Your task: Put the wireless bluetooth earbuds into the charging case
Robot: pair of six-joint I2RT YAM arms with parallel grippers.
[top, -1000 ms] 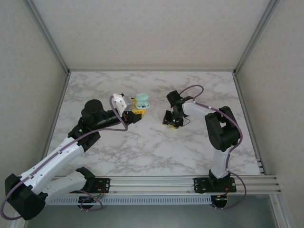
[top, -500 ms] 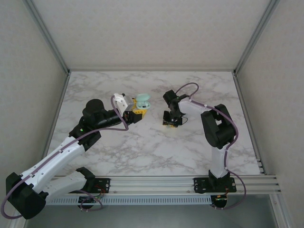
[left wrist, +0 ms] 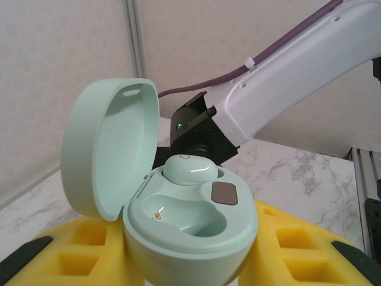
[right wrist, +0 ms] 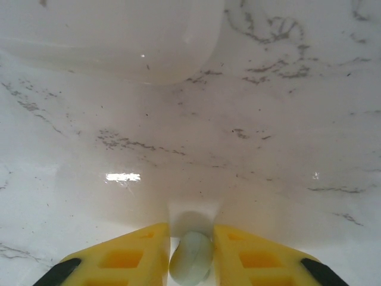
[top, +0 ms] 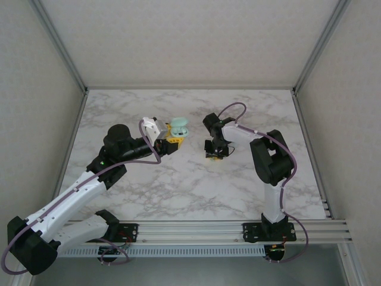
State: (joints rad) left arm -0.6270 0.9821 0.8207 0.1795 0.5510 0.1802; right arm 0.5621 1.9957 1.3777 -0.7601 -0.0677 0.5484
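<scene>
**Figure: two-arm earbud transfer.** The left gripper (top: 172, 142) is clamping the mint-green charging case (top: 178, 126) between its yellow fingers (left wrist: 89, 241). It is holding the case above the marble table (top: 178, 190) with the lid (left wrist: 110, 158) standing open. In the left wrist view, a seated earbud (left wrist: 189, 168) is occupying the far socket. The near socket (left wrist: 181, 215) is lying bare, with a gold contact showing.

**Marks.** A small oval outline is showing on the seated earbud, and a dark grey patch (left wrist: 225, 194) on the case deck. Whether either is carrying lettering cannot be told.

**Right arm.** The right gripper (top: 215, 151) is pinching a pale green earbud (right wrist: 191, 257) between its yellow fingertips (right wrist: 128, 257). It is hanging low over the table, near the case on its right side and apart from it.

**Change.** Compared with one second ago, the right arm's wrist is sitting slightly further left, toward the case, while its fingertips are keeping roughly the same spot. The left arm and case are matching their pose of half a second ago.

**Hidden or unclear.**
- The frame edge is cutting off the underside of the case in the left wrist view.
- It is also cutting off the lower end of the pale green earbud in the right wrist view.
- Whether that earbud is touching the table cannot be told.
- A blurred pale rounded shape (right wrist: 119, 42) is crossing the top of the right wrist view and cannot be identified.
- Behind the case, the right arm's white link (left wrist: 286, 71) is running out of frame.
</scene>
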